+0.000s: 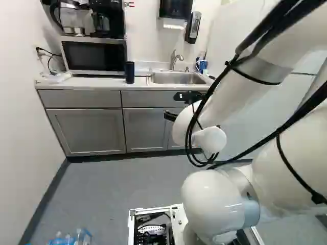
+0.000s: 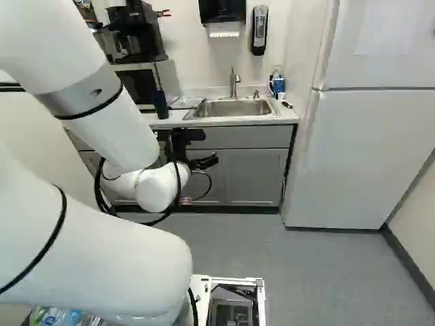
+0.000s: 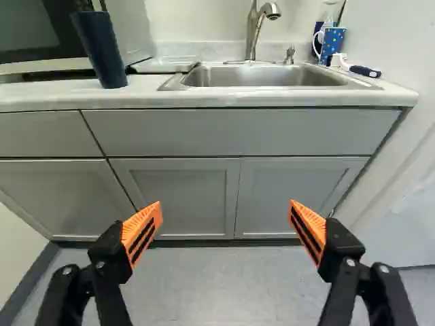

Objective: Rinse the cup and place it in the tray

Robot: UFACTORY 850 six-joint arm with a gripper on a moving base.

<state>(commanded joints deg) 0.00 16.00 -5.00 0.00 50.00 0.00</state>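
My gripper is in front of the cabinet doors, below the counter edge. In the wrist view the gripper stands open, its orange pads wide apart with nothing between them. A blue dotted mug stands on the counter at the faucet side, right of the sink in the right base view. A tall dark blue tumbler stands left of the sink. Between tumbler and sink lies a flat, pale tray, partly hidden by the tumbler in the wrist view.
The counter runs above grey cabinets, with a faucet behind the basin. A microwave bears a coffee maker. A brush lies near the mug. A white fridge stands at the right; bottles stand low at the left.
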